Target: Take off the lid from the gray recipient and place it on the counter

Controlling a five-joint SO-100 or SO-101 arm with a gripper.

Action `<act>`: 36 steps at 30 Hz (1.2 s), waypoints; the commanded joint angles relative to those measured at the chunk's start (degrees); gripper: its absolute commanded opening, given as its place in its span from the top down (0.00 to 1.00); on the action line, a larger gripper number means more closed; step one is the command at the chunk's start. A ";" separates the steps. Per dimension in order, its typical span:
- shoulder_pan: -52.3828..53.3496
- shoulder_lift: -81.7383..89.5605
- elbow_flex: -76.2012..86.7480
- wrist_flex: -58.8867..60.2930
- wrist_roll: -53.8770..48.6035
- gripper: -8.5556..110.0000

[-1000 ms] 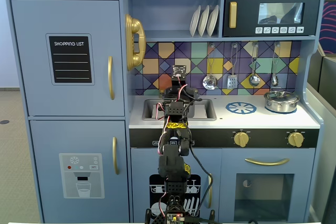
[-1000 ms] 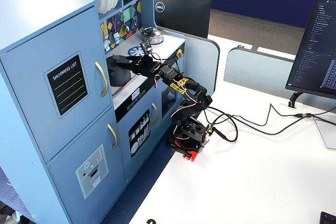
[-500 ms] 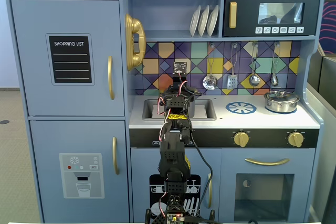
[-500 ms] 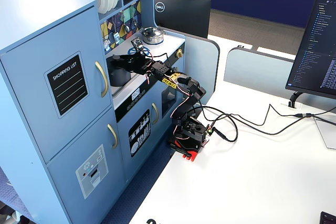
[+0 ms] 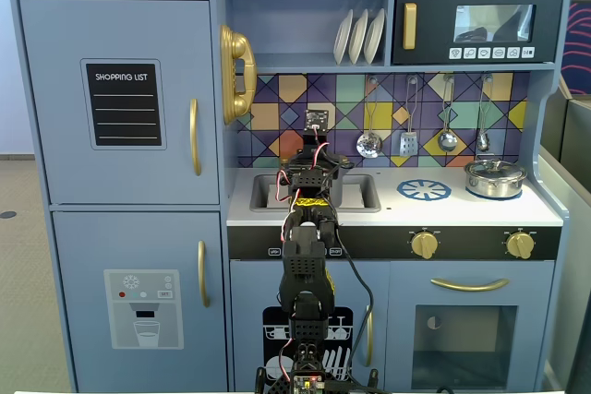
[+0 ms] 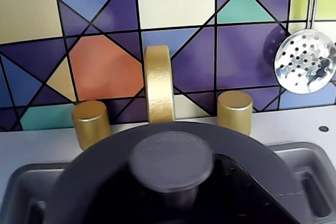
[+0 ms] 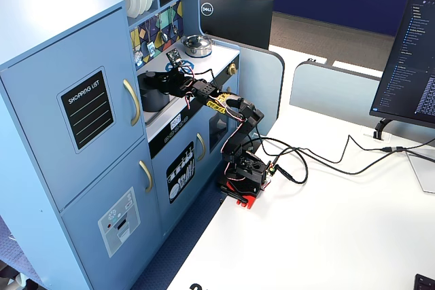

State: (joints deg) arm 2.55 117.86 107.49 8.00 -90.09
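The dark-gray lid (image 6: 105, 156) with its round center knob (image 6: 170, 160) fills the bottom of the wrist view, over the recessed gray sink (image 6: 31, 182). My gripper (image 6: 176, 195) has a black finger on each side of the knob's stem and looks shut on it. In a fixed view the gripper (image 7: 163, 81) is over the gray pot (image 7: 153, 98), which stands in the sink of the white counter (image 7: 219, 52). From the front, the gripper (image 5: 314, 171) and arm hide the pot; the counter (image 5: 462, 211) stretches to the right.
A gold faucet (image 6: 158, 85) and two gold taps (image 6: 90, 121) stand right behind the lid. A slotted spoon (image 6: 304, 61) hangs on the tiled wall. The shiny silver pot (image 5: 495, 178) sits at the counter's right end, beside the blue burner print (image 5: 424, 190).
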 commanded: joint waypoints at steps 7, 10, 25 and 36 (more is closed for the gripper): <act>-1.41 1.85 -8.96 -2.46 -1.76 0.93; -1.49 2.37 -10.55 -2.11 -2.99 0.93; 14.50 3.16 -15.38 1.67 -1.41 0.93; 29.88 5.19 -1.85 -4.39 1.32 0.93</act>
State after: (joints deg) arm 29.36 119.18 103.62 8.26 -89.21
